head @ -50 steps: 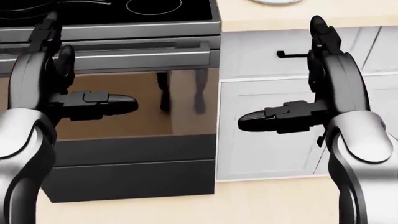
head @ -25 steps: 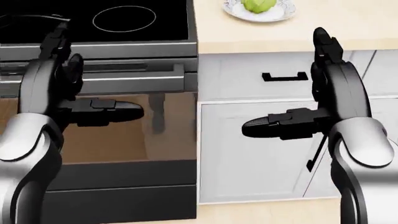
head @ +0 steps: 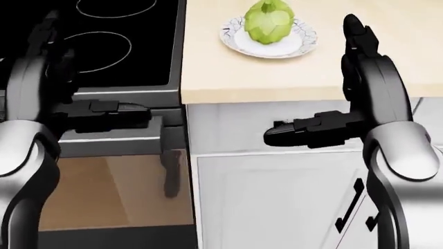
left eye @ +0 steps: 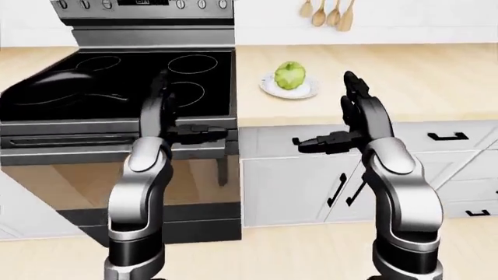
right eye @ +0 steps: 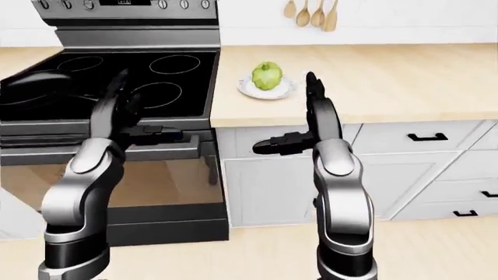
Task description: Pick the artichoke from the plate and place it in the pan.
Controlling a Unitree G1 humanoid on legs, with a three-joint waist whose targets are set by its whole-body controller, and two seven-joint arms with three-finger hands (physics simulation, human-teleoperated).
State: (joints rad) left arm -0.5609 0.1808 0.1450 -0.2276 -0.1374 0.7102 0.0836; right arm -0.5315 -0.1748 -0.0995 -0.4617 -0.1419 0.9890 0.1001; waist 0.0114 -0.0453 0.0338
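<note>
Both robot hands, left (left eye: 159, 93) and right (head: 357, 36), released, raised near the green artichoke (head: 268, 21) on its white plate (head: 239, 40).

No readable text, label, brand or number is seen anywhere. A small display on the stove's control panel (left eye: 144, 3) is shown between the knobs, but its characters cannot be made out.
</note>
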